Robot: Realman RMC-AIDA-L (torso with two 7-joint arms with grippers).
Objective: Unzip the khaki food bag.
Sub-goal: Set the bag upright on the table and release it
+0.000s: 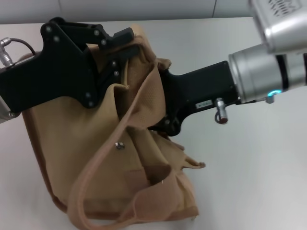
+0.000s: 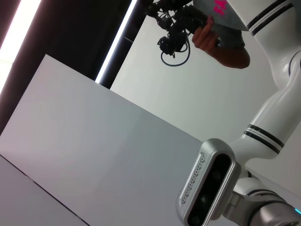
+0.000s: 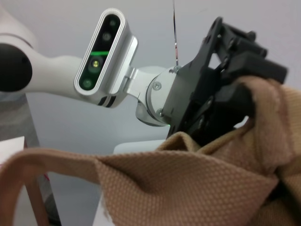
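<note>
Pale desk (image 1: 259,182) under the khaki food bag (image 1: 72,158). Left gripper (image 1: 120,48) clamped on its top edge; right gripper (image 1: 163,125) opposite, buried in folds, finger state impossible to tell.

We see even, diffuse overhead light across the pale surface (image 1: 249,172), which reads bright and nearly shadowless; only faint soft shade gathers under the khaki food bag (image 1: 120,182). The right arm's silver housing (image 1: 280,24) sits close and out of focus, with a small cyan indicator light (image 1: 273,93) glowing. In the left wrist view two ceiling light strips (image 2: 117,42) blaze white against a dark ceiling. In the right wrist view the near canvas (image 3: 197,188) is soft, its weave still legible.
</note>
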